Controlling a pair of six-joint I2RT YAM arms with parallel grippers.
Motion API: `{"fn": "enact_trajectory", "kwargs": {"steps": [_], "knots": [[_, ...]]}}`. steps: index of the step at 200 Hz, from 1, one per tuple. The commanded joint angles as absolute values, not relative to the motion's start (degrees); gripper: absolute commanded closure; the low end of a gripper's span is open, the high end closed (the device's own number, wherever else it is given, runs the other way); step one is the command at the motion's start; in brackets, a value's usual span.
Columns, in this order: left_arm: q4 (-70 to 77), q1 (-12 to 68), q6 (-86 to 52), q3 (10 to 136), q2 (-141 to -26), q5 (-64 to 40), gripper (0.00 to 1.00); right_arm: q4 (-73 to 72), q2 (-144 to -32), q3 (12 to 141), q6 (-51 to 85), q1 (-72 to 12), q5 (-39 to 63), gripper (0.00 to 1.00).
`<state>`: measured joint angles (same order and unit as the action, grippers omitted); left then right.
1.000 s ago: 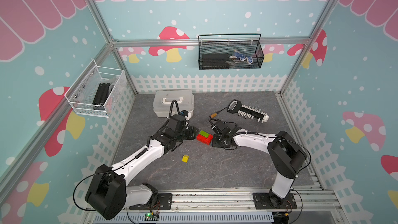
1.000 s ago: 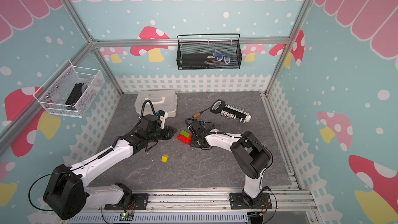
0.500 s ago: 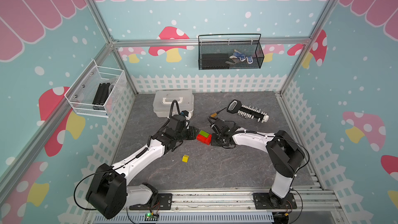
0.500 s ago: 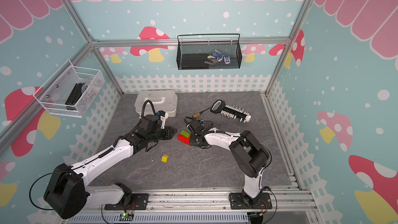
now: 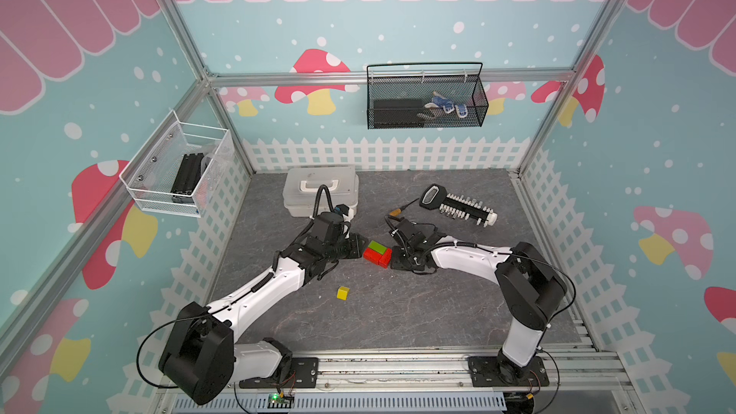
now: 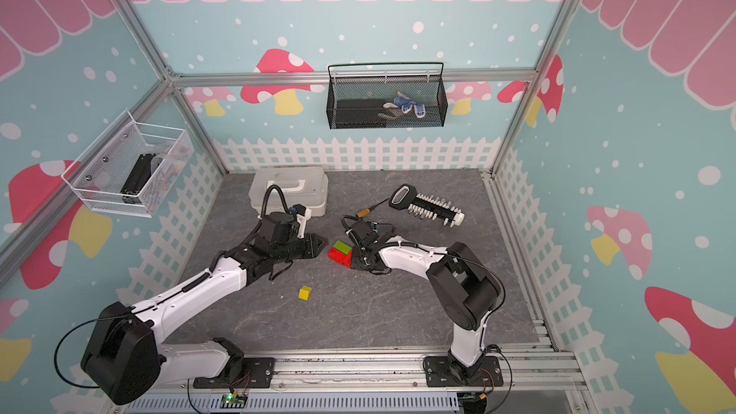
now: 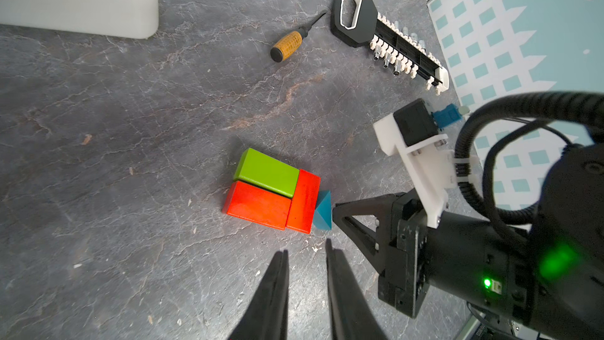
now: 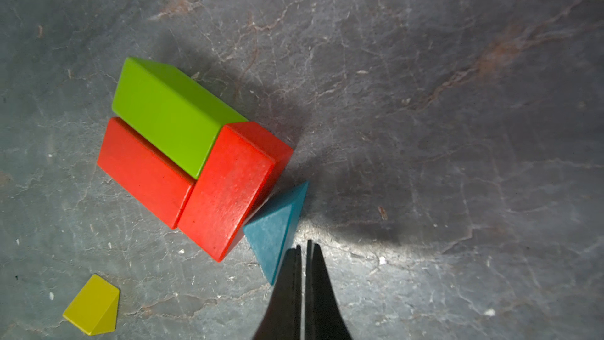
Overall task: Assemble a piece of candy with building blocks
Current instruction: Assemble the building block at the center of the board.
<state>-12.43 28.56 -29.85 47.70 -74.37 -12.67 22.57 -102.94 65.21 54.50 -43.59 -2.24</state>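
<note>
Right wrist view shows the right tool (image 8: 304,250), tips together, against the blue triangle (image 8: 274,227).

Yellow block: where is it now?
In both top views the yellow block lies alone on the grey tabletop, apart from the red-and-green cluster, nearer the front rail and slightly to the robot's left of it.
</note>
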Motion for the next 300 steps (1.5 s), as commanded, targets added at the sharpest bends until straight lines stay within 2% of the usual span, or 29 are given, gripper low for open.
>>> {"fn": "enact_trajectory", "kwargs": {"steps": [1,125,178,244,300], "knots": [[-13.0,28.3,-30.6,48.5,-75.3,-13.0,0.76,22.1,-101.9,64.1,56.2,-43.6,-1.5,0.99],[-13.1,28.4,-30.7,48.3,-75.2,-13.0,0.76,21.4,-102.7,64.2,56.8,-44.0,-0.6,1.0],[-15.5,28.3,-29.3,48.8,-74.1,-11.7,0.76,26.5,-99.6,65.1,55.7,-44.3,-2.9,1.0],[-32.0,28.8,-30.3,47.8,-66.8,-7.6,0.65,34.4,-85.4,64.1,55.5,-47.7,-10.5,0.8],[-38.5,33.4,-37.8,39.9,-64.5,-4.0,0.53,34.1,-83.3,62.7,54.3,-47.7,-12.0,0.68]]}}
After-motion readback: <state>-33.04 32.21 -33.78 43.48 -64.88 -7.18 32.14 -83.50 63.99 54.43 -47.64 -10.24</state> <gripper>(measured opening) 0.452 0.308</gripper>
